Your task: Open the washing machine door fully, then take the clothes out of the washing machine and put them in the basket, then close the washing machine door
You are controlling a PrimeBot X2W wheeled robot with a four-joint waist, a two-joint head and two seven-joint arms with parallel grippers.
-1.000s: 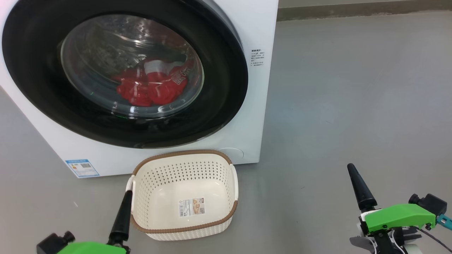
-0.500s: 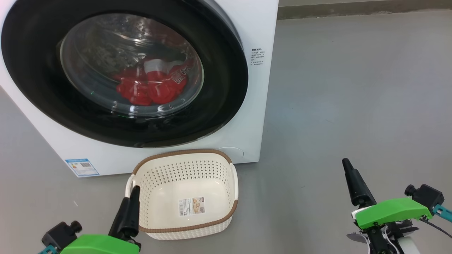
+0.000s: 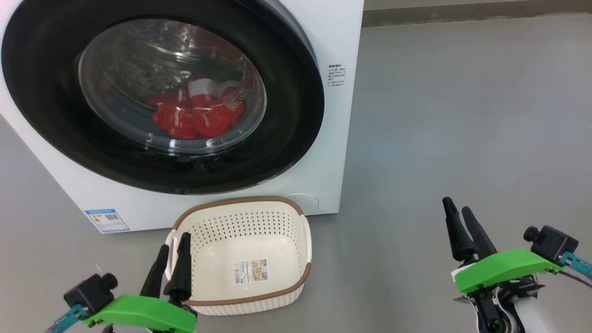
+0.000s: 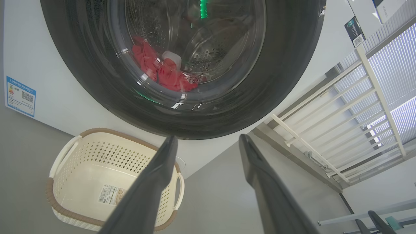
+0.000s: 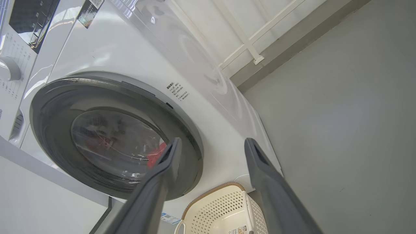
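Two grippers, both released and empty: left gripper (image 3: 174, 243) by the basket (image 3: 240, 201), right gripper (image 3: 456, 206) well apart over the floor (image 3: 462, 115). The basket sits mouth-up before the washing machine (image 3: 337, 37), long axis along its front. The washing machine door (image 3: 296, 115) is shut, clothes (image 3: 199, 115) behind its glass.

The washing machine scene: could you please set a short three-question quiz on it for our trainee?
1. True or false: the large round door with the glossy black rim, on the white front-loading washing machine, is swung fully open.
2. Where are the bright red clothes? A) inside the machine, behind the door's glass; B) hanging from a gripper; C) on the floor.
3. Fill in: the left gripper, near the cream perforated plastic basket, and the right gripper both stand ___, holding nothing.
Key: 1 false; 2 A; 3 open.
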